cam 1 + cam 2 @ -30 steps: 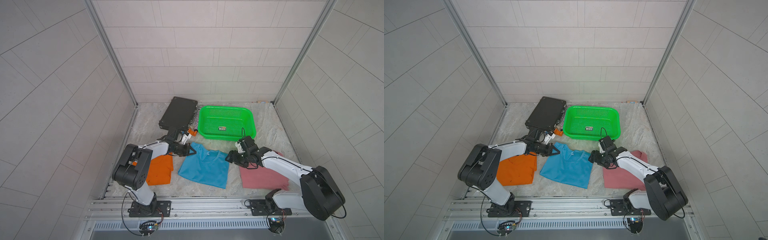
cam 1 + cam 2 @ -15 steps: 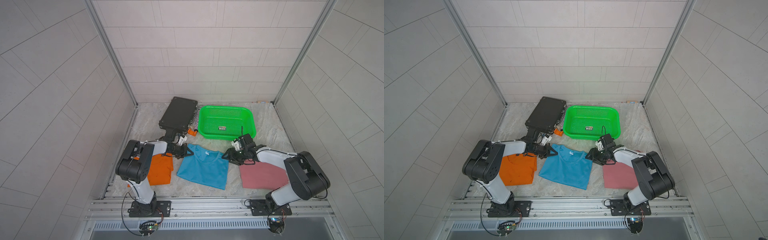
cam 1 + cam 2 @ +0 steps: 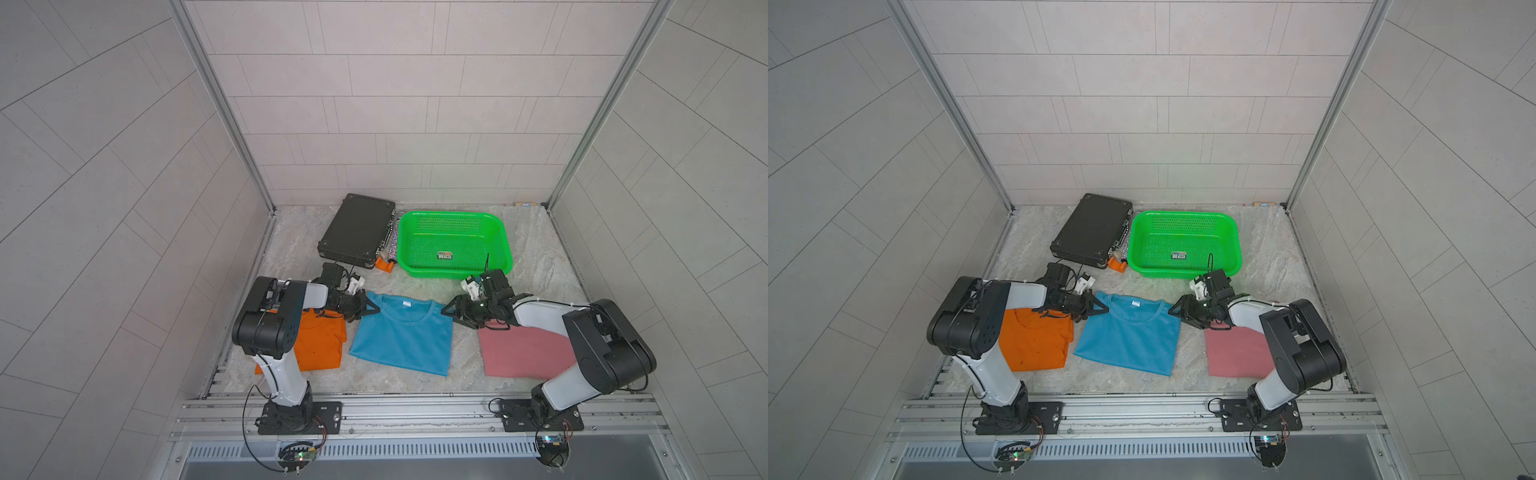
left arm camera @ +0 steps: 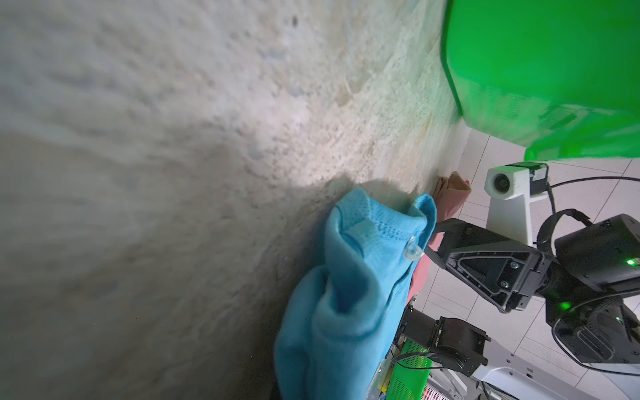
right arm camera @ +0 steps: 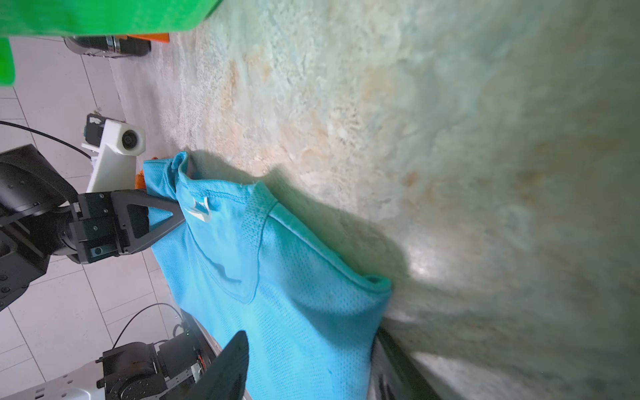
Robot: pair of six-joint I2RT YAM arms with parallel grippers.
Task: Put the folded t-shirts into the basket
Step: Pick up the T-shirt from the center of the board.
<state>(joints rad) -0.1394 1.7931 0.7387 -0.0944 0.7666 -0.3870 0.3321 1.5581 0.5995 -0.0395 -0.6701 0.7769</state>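
Plainly, left tool (image 3: pixel 375 309) pinches the blue t-shirt (image 3: pixel 401 338); whether right tool (image 3: pixel 444 311) grips it, I cannot tell; basket (image 3: pixel 453 214) label (image 3: pixel 444 256) unreadable.

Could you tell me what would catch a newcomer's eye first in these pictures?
The bright green basket at the back stands out, with no shirt in it yet. In front lies the blue t-shirt, between the orange t-shirt and the pink t-shirt; the left end effector is shut on one collar-side corner, and the right end effector sits at the other.
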